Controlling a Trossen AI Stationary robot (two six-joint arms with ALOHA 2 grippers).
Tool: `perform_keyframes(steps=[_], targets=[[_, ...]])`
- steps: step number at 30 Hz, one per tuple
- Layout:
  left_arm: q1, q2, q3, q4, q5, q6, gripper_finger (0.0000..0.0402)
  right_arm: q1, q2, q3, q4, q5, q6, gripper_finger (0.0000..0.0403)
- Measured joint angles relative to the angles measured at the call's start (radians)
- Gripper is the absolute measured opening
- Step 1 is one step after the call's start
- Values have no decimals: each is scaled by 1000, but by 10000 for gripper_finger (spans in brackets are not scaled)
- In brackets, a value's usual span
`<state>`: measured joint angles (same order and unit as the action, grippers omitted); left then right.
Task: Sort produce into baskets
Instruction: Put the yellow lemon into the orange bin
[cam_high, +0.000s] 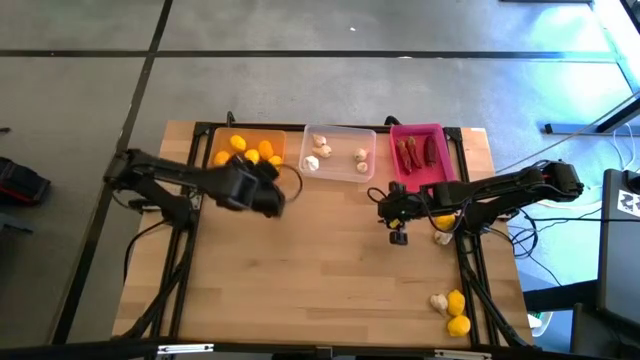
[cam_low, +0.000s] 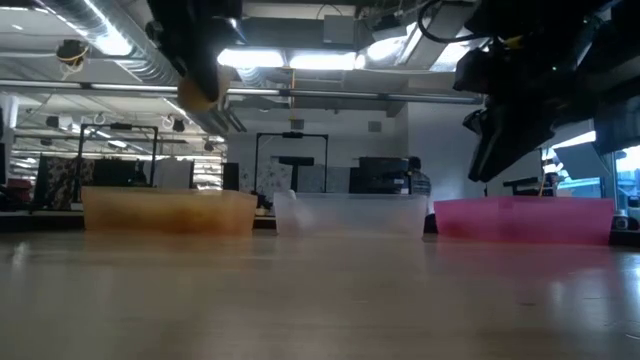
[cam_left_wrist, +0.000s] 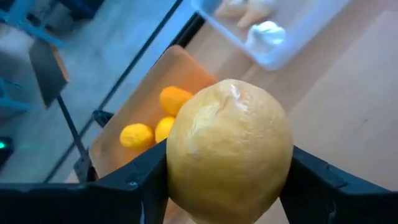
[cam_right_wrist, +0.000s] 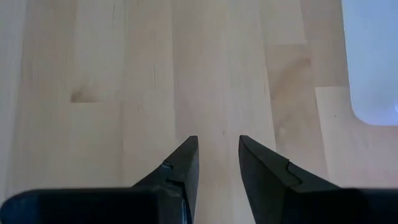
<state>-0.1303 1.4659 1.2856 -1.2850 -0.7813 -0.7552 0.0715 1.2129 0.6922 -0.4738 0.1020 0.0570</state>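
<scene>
The left gripper (cam_left_wrist: 227, 186) has its jaws clamped on a yellow lemon (cam_left_wrist: 230, 158) and hangs above the tabletop (cam_high: 320, 270), just in front of the orange tray (cam_high: 222, 140), which already holds several lemons (cam_high: 250, 150). Beside it along the far edge sit the clear tray (cam_high: 340, 132) with a few garlic bulbs (cam_high: 322, 150) and the pink tray (cam_high: 440, 135) with dark red chili pieces (cam_high: 418, 152). The right gripper (cam_right_wrist: 217, 162) hovers over bare wood near the pink tray, its jaws a little apart and empty. Close under the right arm lies what looks like another lemon and a bulb (cam_high: 442, 238), partly hidden. Two lemons (cam_high: 457, 312) and a garlic bulb (cam_high: 438, 301) lie at the near right corner.
</scene>
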Motion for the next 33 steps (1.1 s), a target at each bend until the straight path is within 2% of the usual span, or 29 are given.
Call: perform_keyframes(steps=[3,6,12,17,23,27,33], targets=[[74,-87,-74,64,26,72,232,0,0,0,1,4,-1,111],[171,-171,-177,211,70,185,233,0,0,0,7,42,-3,111],[402,-274,-398,597,326,385,233,0,0,0,14,125,7,111],[564,-256,-496,793,426,415,233,0,0,0,42,237,7,111],[724,-196,-542,964,488,471,233,-1,0,0,63,291,6,111],[771,-145,-543,968,489,503,233,-2,0,0,64,308,23,111],[781,-66,-543,984,486,506,233,-12,0,0,107,305,24,111]])
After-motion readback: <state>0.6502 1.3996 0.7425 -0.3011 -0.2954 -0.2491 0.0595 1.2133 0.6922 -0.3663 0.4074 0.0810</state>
